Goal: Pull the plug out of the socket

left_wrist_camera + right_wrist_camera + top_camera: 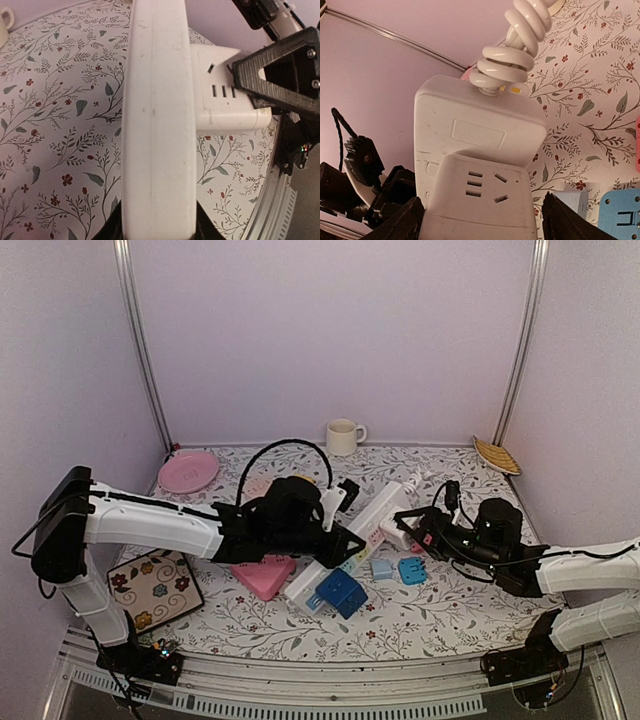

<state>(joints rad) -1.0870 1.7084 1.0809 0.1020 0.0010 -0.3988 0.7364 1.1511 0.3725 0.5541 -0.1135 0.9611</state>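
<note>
A long white power strip (345, 540) is held slantwise above mid-table. My left gripper (335, 535) is shut on its middle; in the left wrist view the strip (157, 125) fills the centre, with the black jaws just showing at the bottom on both sides. A white block plug (395, 530) sits against the strip's side face. My right gripper (408, 525) is closing on it. In the right wrist view the plug (480, 200) sits between my black fingers (400, 225), with the strip (475, 120) behind it and a coiled white cord (520, 40) above. The plug also shows in the left wrist view (225, 100).
A pink wedge (264, 575), a dark blue block (342, 592) and two light blue pieces (400, 569) lie near the strip. A flowered tile (155, 585) is front left; a pink plate (188, 471), a cup (343, 436) and a woven dish (497, 455) stand behind. A black cable (285, 447) arches over the left wrist.
</note>
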